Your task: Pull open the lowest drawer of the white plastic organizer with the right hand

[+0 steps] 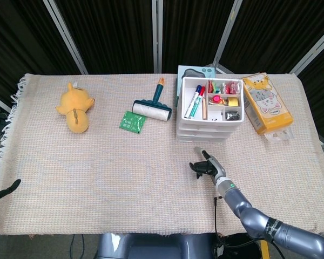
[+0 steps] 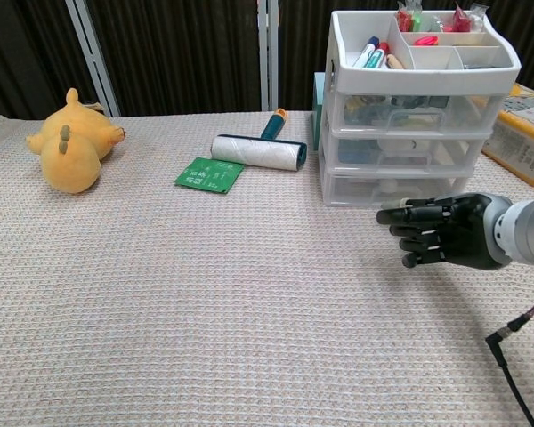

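The white plastic organizer [image 1: 209, 127] [image 2: 409, 133] stands at the back right, its three drawers all pushed in. Its lowest drawer [image 2: 393, 189] [image 1: 203, 138] is translucent, with a small handle at the front. My right hand [image 2: 440, 233] [image 1: 204, 165] hovers just in front of that drawer and at about its height, apart from it. Its fingers stretch out towards the left and hold nothing. Only a sliver of my left hand [image 1: 5, 188] shows at the left edge of the head view, by the table's near corner.
The organizer's top tray [image 2: 424, 50] holds markers and small items. An orange cat-print box [image 1: 267, 102] lies to its right. A lint roller [image 1: 152, 108], a green packet [image 1: 132, 121] and a yellow plush toy [image 1: 75, 110] lie to the left on the woven cloth [image 1: 97, 172].
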